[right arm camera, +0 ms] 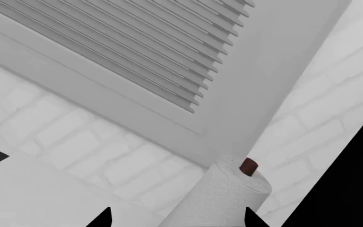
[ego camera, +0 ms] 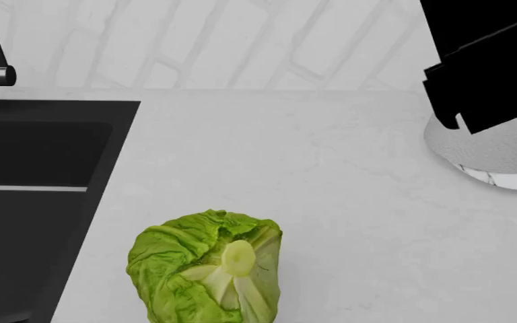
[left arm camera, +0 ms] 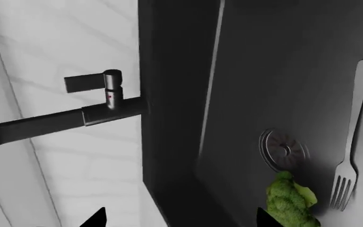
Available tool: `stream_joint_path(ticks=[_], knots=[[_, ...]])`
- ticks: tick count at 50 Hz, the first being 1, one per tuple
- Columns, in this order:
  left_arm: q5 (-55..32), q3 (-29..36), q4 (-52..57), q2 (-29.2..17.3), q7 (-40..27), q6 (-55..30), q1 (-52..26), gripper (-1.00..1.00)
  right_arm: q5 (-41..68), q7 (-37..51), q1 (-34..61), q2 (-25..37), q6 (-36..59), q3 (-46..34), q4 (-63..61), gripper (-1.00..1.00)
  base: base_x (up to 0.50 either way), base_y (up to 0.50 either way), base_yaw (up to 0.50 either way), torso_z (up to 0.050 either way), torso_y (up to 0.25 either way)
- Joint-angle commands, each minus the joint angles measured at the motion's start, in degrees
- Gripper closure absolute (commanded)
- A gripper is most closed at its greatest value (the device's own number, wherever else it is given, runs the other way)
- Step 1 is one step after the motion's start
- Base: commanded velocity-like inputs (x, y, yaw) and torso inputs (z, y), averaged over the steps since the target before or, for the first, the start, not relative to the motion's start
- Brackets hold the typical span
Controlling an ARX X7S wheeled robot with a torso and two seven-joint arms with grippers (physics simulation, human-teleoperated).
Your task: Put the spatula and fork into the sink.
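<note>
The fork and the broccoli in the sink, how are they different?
The fork is silvery metal; the broccoli is green. The fork is long and thin with four tines; the broccoli is short, lumpy and bushy. The fork lies flat along the basin floor away from the drain; the broccoli sits right beside the drain. Both are inside the black sink.

The sink [left arm camera: 276, 71] was matte black, with a ribbed grey metal drain [left arm camera: 284, 150]. The fork [left arm camera: 353, 142] in it was pale silvery grey. The faucet [left arm camera: 55, 120] was black, its lever [left arm camera: 93, 82] marked with a small red dot. The broccoli [left arm camera: 290, 201] was bright green. The lettuce [ego camera: 207, 269] was leafy green with a pale yellowish stem. The worktop [ego camera: 349, 188] was white with faint grey marble veining. The wall [ego camera: 240, 40] was whitish brick. The paper roll [right arm camera: 222, 198] was white with a brown core.
</note>
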Motion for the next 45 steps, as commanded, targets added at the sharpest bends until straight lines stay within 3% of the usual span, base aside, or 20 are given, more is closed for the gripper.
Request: stream_joint_path(ticks=[1,4,12,20,23,30,36,38,45], knots=[[-2.2,-8.5,8.6,-2.3,3.1,-0.6,-4.9,-1.00,0.2,-0.2,0.1,0.1,0.4,1.2,-1.0,-1.00,0.00,0.00,0.00,0.000,0.000],[-1.7,-9.4,9.4,-2.6,5.1,-1.9,-7.6,-1.00,0.2,-0.3,0.1,0.2,0.3,1.4,-1.0,-1.00,0.00,0.00,0.00,0.000,0.000],[-6.9,-21.1,12.2,-1.2,1.7,-3.3,-8.4,-1.00,0.4,-0.2,0.2,0.1,0.3,1.8,-1.1,-1.00,0.00,0.00,0.00,0.000,0.000],[-18.7,-49.3,15.8,5.1,-8.3,-4.7,7.1,-1.00,-1.0,-2.0,-3.3,2.1,-3.2,4.7,-4.1,-1.00,0.00,0.00,0.00,0.000,0.000],[-19.9,-59.6,16.3,10.7,-13.6,-4.6,14.1,-1.00,-2.1,-2.4,-6.0,3.7,-5.5,6.2,-7.0,-1.00,0.00,0.00,0.00,0.000,0.000],[-21.0,-73.1,18.0,19.6,-18.0,-2.1,22.0,-1.00,-4.7,-3.3,-13.1,8.3,-12.8,9.8,-15.4,-1.00,0.00,0.00,0.00,0.000,0.000],[-22.1,-79.8,22.4,24.5,-18.9,-6.0,24.0,-1.00,-7.5,-3.2,-17.9,11.4,-18.4,12.0,-21.6,-1.00,0.00,0.00,0.00,0.000,0.000],[-22.6,-81.3,24.2,26.4,-18.9,-10.8,23.2,-1.00,-8.9,-3.5,-20.0,12.4,-21.1,13.0,-23.9,-1.00,0.00,0.00,0.00,0.000,0.000],[-20.8,-85.1,27.5,31.7,-23.2,-12.0,29.3,-1.00,-16.4,-5.0,-30.8,17.5,-31.2,14.1,-30.8,-1.00,0.00,0.00,0.00,0.000,0.000]])
